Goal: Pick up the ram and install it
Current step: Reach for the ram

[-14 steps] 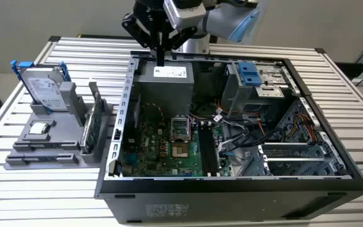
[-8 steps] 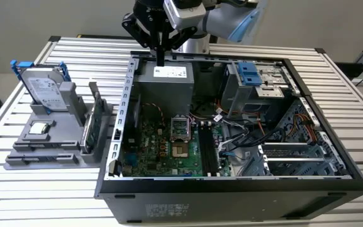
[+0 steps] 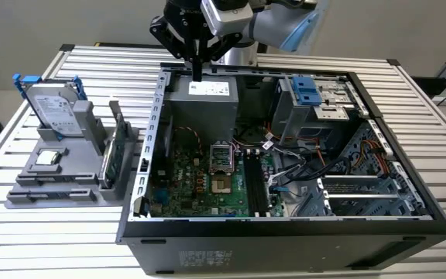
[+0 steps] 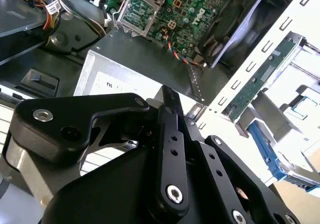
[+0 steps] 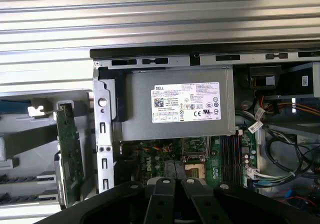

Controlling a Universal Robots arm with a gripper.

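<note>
Gripper (image 3: 197, 74): fingers look drawn together into one dark point, nothing between them. Second wrist view agrees, with one black finger bar (image 4: 169, 114) running to a single tip, though the linkage hides the far finger, so "closed and empty" is a likely reading rather than a sure one.

Pose: arm comes in from the far side of the table (image 3: 91, 64). Wrist turned straight down, gripper upright. It hangs above the far rim of the open computer case (image 3: 285, 244), just over the far end of the grey power supply (image 3: 204, 104), not touching it.

Ram (image 3: 107, 165): its place is the low, long holders at the front of the grey parts rack (image 3: 53, 192), outside the case on the exterior view's left. The green board in both wrist views (image 5: 68, 149) (image 4: 260, 79) is a larger expansion card. Well apart from the gripper. A hard drive (image 3: 53, 110) stands in the same rack, further from the case.

Inside the case: green motherboard (image 3: 184, 180), long black memory slots (image 3: 254, 186) beside the processor socket. Slots appear unfilled.

Step in hand, by judgement: approach. Pick-up not yet begun, nothing installed.

What the pick calls for: fingers parted, gripper brought over the rack and lined up with the ram's thin upper edge. The rack walls sit close on both sides, so the descent needs to be square.
</note>
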